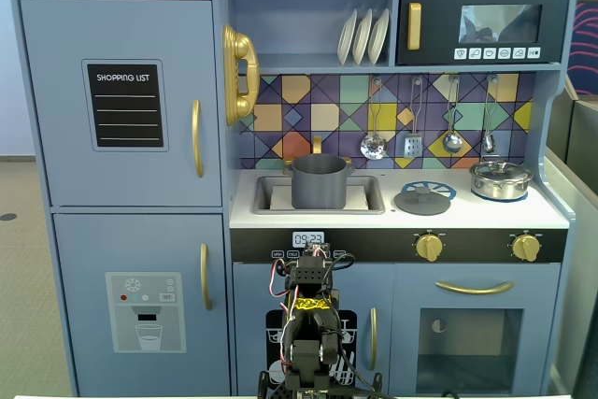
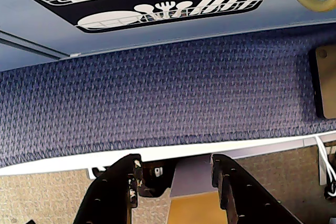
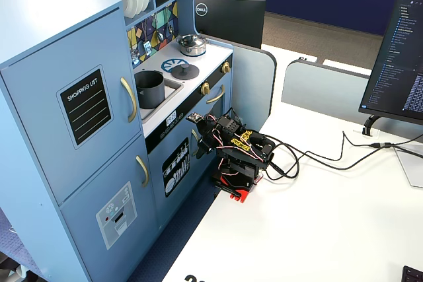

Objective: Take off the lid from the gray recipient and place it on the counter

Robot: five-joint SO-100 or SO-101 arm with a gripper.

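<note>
Office (desk partitions (image 3: 317,80), monitors (image 3: 396,57)).

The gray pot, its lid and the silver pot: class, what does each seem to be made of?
The gray pot looks like matte plastic or painted wood: even dark gray, no reflections. The lid, lying on the counter, has the same dull finish. The silver pot looks like polished metal, with bright mirror-like highlights.

Arm (image 3: 239,150): black, boxy motor blocks.
Wires: red, white and black, bundled.
Marking: yellow tape.
Base (image 3: 238,193): red.
Fingers (image 2: 118,192): black plastic.
</note>
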